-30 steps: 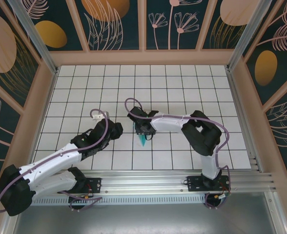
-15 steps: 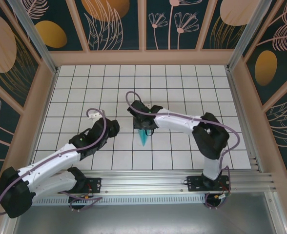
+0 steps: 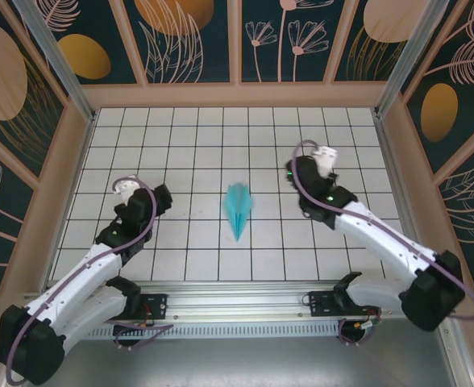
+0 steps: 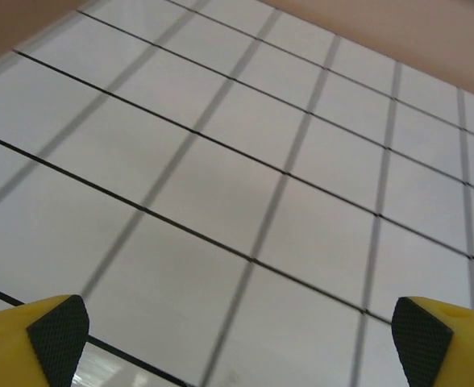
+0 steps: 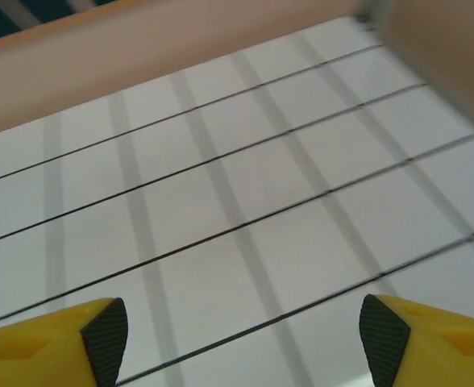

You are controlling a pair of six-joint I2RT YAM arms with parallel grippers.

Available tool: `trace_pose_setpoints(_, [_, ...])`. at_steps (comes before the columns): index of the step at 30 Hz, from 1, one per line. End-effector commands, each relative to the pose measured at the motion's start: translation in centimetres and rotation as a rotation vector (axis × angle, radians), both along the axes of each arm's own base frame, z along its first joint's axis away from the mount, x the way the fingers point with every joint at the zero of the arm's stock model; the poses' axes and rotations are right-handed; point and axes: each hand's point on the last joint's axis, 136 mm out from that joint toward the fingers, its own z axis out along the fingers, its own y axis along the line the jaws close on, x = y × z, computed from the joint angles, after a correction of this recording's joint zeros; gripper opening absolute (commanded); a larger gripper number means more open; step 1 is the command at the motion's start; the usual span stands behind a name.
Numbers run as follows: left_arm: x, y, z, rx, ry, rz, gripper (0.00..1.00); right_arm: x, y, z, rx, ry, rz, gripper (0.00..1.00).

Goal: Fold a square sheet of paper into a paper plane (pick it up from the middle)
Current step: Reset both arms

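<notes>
plane: seen folded into a dart, held by nothing | left gripper: spread wide, empty | right gripper: spread wide, empty | task: judged finished

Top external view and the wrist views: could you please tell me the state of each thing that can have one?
paper plane: folded into a pointed dart, lying on the table, held by nothing.
left gripper: open, empty.
right gripper: open, empty.
</notes>
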Motion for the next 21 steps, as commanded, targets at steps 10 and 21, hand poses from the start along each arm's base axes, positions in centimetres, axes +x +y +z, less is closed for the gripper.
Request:
trace_pose_setpoints(10, [3.7, 6.0, 0.9, 0.360, -0.214, 0.133, 0.98, 3.3, -9.2, -6.5, -0.192, -0.177, 0.047, 0.85])
trace_pose_setpoints(21, [6.6, 4.9, -0.3, 0.361, -0.397, -0.050, 0.99, 6.7, -6.6, -8.2, -0.122, -0.262, 0.332, 0.82])
